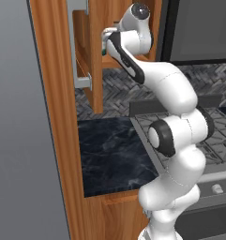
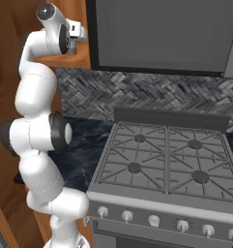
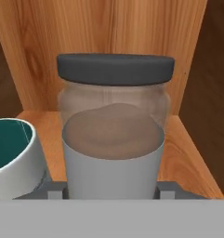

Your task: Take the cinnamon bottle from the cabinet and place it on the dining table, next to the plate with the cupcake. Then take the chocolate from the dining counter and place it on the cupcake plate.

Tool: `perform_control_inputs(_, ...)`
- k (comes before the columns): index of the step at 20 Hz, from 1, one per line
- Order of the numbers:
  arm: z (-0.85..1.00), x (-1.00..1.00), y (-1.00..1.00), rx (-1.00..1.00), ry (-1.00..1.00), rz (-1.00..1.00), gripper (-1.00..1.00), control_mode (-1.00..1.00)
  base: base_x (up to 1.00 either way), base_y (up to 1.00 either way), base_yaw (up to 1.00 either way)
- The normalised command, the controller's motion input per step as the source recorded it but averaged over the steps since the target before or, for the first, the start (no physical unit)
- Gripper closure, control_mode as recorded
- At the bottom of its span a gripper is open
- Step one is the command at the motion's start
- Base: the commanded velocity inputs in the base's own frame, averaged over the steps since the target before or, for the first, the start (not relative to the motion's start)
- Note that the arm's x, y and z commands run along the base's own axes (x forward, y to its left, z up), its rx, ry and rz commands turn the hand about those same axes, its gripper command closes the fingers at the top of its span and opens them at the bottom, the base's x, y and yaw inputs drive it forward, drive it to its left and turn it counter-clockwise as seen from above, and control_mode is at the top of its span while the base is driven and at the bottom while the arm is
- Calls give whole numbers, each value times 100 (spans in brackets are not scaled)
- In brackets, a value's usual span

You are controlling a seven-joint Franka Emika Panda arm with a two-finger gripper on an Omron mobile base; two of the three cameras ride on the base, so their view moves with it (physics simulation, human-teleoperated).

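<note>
A grey stove (image 2: pixel 166 160) with four burners has a row of knobs (image 2: pixel 154 220) along its front. Behind it is a grey wall (image 2: pixel 137 92) with a zigzag pattern. A dark counter (image 1: pixel 112 150) sits beside the stove, on brown wood.

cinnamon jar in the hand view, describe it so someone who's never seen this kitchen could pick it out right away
Look into the open orange-brown wooden cabinet up on the wall left of the stove. On its shelf, right in front of the gripper, stands the cinnamon jar. It is a clear jar with brown powder, a pale label band and a flat dark grey lid, unlike the white bowl with a teal inside beside it.
</note>
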Motion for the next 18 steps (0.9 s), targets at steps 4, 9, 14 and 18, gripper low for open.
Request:
perform_control_inputs(4, 0, -89, 0, 0, -8, -1, 100, -100, 0, 0, 0)
perform_control_inputs(9, 0, -100, 0, 0, -23, 0, 100, -100, 0, 0, 0)
perform_control_inputs(14, -4, -100, 1, 0, -11, 3, 100, -100, 0, 0, 0)
perform_control_inputs(18, -21, -100, -3, 0, 0, 0, 100, -100, 0, 0, 0)
